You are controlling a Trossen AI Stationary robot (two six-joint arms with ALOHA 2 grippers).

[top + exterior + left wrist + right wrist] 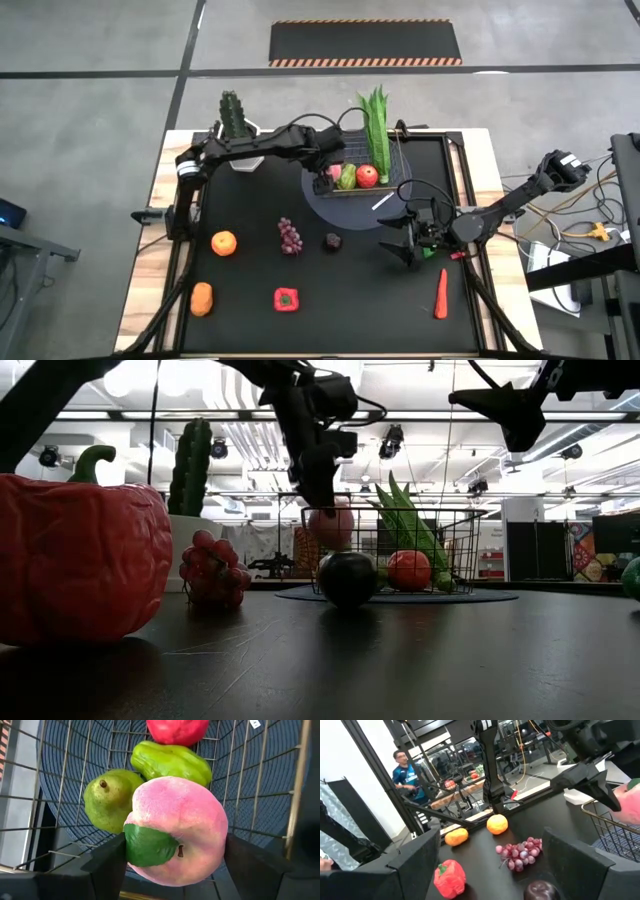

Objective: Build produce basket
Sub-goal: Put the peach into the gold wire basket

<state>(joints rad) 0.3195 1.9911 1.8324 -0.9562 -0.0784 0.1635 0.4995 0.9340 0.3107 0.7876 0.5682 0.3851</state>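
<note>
Left wrist view, held fruit: the left gripper pinches a pink peach across its widest part, one dark finger on each flank, a green leaf facing the camera.
Peach position: above the basket, just inside its near-left corner and, going by the low view, level with the rim and not yet resting on the wire floor.
Peach handling: judged a light, hollow toy with a smooth rounded skin, so it could roll or slip in a loose hold; the grip across the middle looks the safest place.
Basket contents: a green pear, a green pepper and a red fruit lie on the mesh beneath and beyond the peach; a long leafy green stands at the basket's far side.
Basket handling: thin wire, probably light enough to shift if nudged; it sits on a round grey disc.
Right gripper: hangs with its fingers spread and nothing between them, in front of the basket and to its right.
Produce outside the basket: purple grapes and a dark round fruit in front of it; an orange, a plump oval orange piece and a red pepper farther forward and left; a red chilli forward and right.
Grapes handling: likely knobbly and soft, best taken across the bunch's middle.
Chilli handling: slim and low, best pinched across its narrow width.
</note>
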